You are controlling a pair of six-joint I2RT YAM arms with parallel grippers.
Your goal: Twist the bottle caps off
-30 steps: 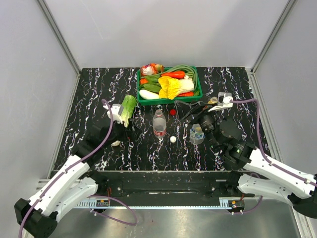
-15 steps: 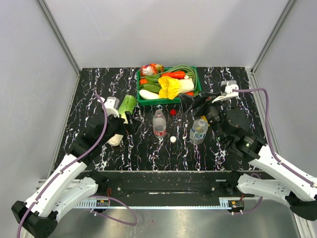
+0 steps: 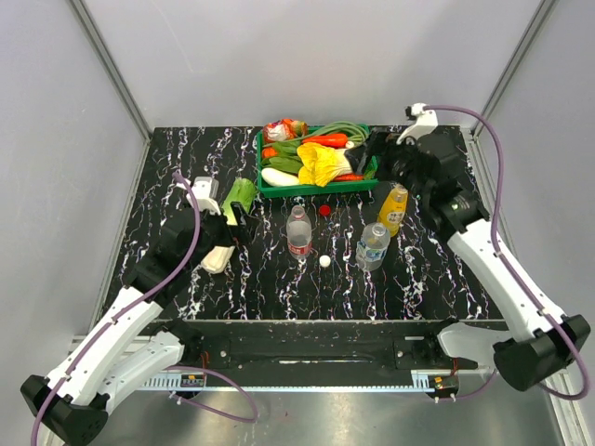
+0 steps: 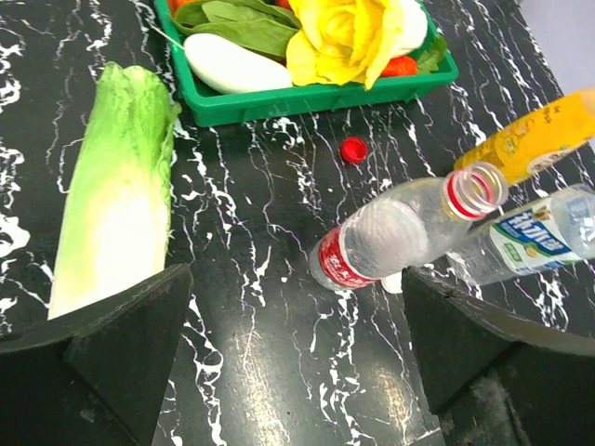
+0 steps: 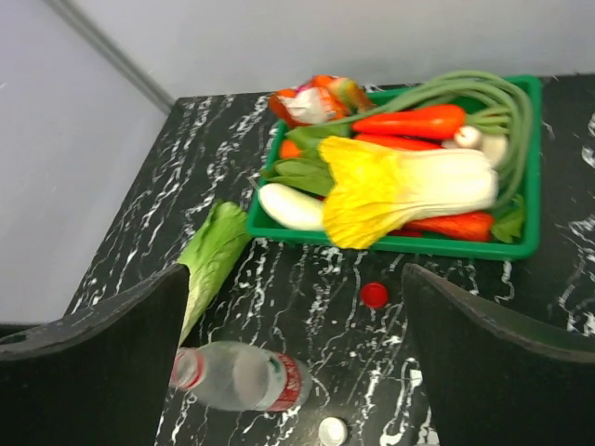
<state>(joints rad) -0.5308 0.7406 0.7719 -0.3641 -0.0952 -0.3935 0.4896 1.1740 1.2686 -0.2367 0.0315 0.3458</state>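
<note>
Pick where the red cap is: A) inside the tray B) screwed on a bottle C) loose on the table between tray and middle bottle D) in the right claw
C: the red cap lies loose on the table, between the green tray and the uncapped clear bottle.

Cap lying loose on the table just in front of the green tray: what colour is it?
Red. The cap shows best in the left wrist view.
</note>
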